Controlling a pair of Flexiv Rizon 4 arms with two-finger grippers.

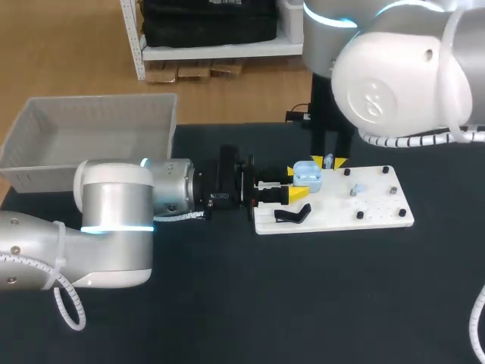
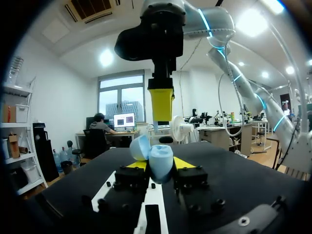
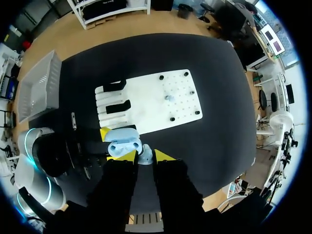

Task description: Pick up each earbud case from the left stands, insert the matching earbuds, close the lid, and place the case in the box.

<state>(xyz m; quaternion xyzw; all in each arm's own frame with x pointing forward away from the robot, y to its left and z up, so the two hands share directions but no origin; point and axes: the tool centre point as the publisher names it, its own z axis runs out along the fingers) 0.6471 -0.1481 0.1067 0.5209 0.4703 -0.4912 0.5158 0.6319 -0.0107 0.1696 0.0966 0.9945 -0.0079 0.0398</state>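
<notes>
The left hand point(image 1: 295, 183) was closed narrowly on the one pale blue earbud case point(image 1: 307, 176), which sat between its fingers with the lid open. Just above the case, the right hand point(image 1: 329, 161) pinched one earbud point(image 3: 145, 155). A second earbud point(image 1: 356, 187) lay on the white board point(image 1: 379, 214) beyond the left hand.

Glossy blue plastic case point(image 1: 308, 174), matt black tabletop point(image 1: 303, 303).

The left arm point(image 1: 114, 220) lay level and low over the desk point(image 1: 227, 303), its left claw point(image 1: 294, 183) closed from both sides on the open earbud case point(image 1: 307, 174). The right arm point(image 1: 394, 76) hung above that case, its right claw point(image 1: 329, 161) pointing straight down just behind it and pinching a small earbud point(image 3: 145, 155).
</notes>
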